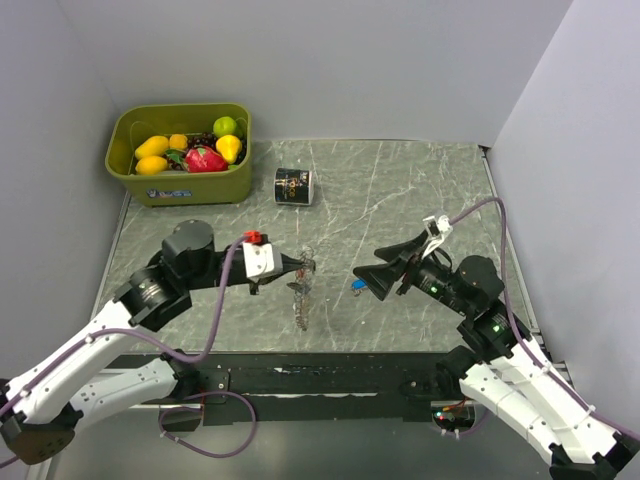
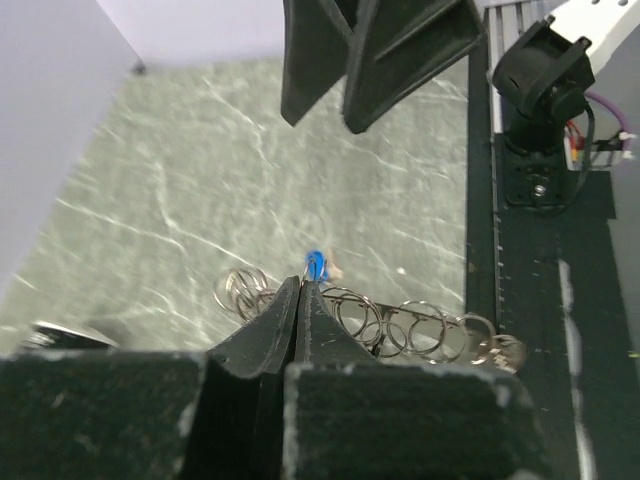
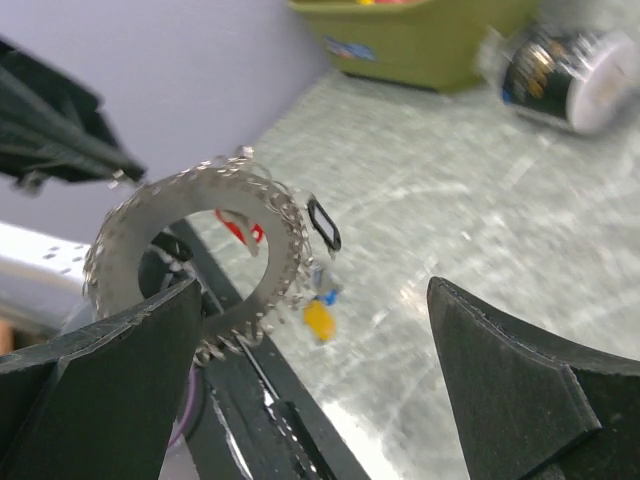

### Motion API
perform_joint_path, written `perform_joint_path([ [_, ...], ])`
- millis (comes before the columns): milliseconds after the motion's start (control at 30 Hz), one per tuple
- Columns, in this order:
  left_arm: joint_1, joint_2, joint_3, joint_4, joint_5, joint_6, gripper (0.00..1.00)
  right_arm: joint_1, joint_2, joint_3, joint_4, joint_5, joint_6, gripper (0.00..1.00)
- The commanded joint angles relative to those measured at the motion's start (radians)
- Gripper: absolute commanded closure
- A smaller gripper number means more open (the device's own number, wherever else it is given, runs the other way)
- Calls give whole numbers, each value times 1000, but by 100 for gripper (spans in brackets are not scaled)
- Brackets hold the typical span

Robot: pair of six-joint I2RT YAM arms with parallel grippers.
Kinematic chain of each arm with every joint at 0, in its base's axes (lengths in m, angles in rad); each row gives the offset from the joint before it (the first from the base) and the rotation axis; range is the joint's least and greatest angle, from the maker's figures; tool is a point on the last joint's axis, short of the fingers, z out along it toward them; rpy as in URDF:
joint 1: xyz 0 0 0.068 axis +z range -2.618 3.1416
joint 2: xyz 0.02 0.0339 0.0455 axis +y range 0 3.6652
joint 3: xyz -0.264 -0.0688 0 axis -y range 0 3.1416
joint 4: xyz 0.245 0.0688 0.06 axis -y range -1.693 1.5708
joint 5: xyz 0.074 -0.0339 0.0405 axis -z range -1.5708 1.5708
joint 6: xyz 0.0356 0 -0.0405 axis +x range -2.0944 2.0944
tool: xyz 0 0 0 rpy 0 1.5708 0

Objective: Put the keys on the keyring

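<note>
Top external view: at about ten o'clock on the grey marbled table (image 1: pixel 420 190) stands a green plastic bin (image 1: pixel 178 192) with toy fruit in it. A small black labelled can (image 1: pixel 293 186) lies on its side just beside the bin, at three o'clock from it.

Directly at six o'clock from the can, near the middle of the table, is the left gripper (image 1: pixel 303 265). Its two black fingers are pressed together with no gap showing between them. They pinch the thin round metal keyring (image 3: pixel 118 250), fringed all round with small wire rings. The right wrist view shows the ring raised off the table and facing the camera, with the left fingertips meeting its rim at roughly ten o'clock. From above, the ring, seen edge-on, hangs from the grip toward six o'clock. The left wrist view shows linked wire loops trailing off toward four o'clock past the closed tips.

At three o'clock from the ring is a small blue-headed key (image 1: pixel 357 285). It rests on the table.

The right gripper (image 1: pixel 366 272) points toward nine o'clock at the ring. Its fingers are spread wide and hold nothing, with the blue-headed key just beside their tips.
</note>
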Motion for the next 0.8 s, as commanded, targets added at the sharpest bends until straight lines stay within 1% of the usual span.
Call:
perform_joint_path([
  [0, -3, 29, -27, 59, 23, -92, 99, 4, 50, 59, -114, 156, 26, 0],
  [67, -3, 44, -53, 94, 47, -136, 99, 3, 75, 67, -158, 175, 35, 0],
  [200, -3, 64, -133, 186, 99, -236, 99, 3, 95, 53, -177, 192, 45, 0],
  [300, -3, 71, -167, 226, 111, -264, 99, 4, 102, 40, -185, 204, 49, 0],
  [567, -3, 54, -208, 226, 103, -277, 99, 4, 144, 13, -226, 210, 47, 0],
  [700, -3, 6, -238, 257, 90, -347, 99, 3, 170, -5, -244, 191, 49, 0],
  [767, -3, -24, -257, 269, 49, -404, 99, 4, 178, -14, -252, 171, 50, 0],
])
